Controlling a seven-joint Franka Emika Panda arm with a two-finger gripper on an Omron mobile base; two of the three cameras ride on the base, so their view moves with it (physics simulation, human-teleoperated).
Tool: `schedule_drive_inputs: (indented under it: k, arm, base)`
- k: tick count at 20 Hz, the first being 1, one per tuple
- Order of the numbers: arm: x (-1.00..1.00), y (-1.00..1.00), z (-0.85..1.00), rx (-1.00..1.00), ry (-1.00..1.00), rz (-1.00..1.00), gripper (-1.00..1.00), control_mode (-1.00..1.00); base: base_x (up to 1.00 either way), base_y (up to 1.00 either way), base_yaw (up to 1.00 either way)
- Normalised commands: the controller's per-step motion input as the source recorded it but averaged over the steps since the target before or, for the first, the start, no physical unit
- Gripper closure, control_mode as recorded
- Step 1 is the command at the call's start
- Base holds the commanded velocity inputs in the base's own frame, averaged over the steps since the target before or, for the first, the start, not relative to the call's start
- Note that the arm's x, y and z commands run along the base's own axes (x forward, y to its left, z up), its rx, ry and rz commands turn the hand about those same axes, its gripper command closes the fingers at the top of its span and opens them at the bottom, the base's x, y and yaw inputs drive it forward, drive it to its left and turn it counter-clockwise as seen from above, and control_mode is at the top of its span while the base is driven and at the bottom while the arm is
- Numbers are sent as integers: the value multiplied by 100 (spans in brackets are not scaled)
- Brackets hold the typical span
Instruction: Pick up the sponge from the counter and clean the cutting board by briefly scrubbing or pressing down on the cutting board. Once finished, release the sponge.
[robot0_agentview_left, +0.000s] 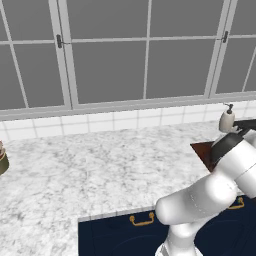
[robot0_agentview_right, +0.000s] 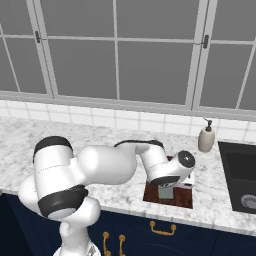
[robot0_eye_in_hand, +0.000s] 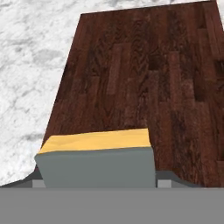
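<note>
Grey and yellow, the sponge (robot0_eye_in_hand: 97, 161) is seen at the very bottom of the hand view, with its lower part cut off and the finger tips hidden behind it. It appears to be held in the gripper (robot0_agentview_right: 167, 194), though the jaws themselves cannot be made out, so how far they stand apart cannot be told. In the right base view the sponge (robot0_agentview_right: 167, 194) shows as a small grey block under the hand, over the near part of the cutting board (robot0_agentview_right: 180, 198). Whether it touches the wood cannot be told. Much of the board is covered by the arm in that view. In the left base view only a corner of the board (robot0_agentview_left: 202, 151) is left visible beside the dark joint. Farther back on the marbled counter (robot0_agentview_left: 100, 165), a cream soap dispenser (robot0_agentview_right: 206, 137) is set near the tiled wall, beside the black sink (robot0_agentview_right: 240, 180), which is cut off at the right edge
</note>
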Motion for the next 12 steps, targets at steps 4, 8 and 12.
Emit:
schedule_drive_inputs:
  k: [4, 8, 12]
  arm:
    - [64, 5, -4, 0, 0, -10, 100, -100]
    - [74, 0, -15, 0, 0, -9, 100, -100]
    - [67, 0, -16, 0, -2, -10, 100, -100]
  base:
    - [0, 0, 0]
    - [0, 0, 0]
    - [0, 0, 0]
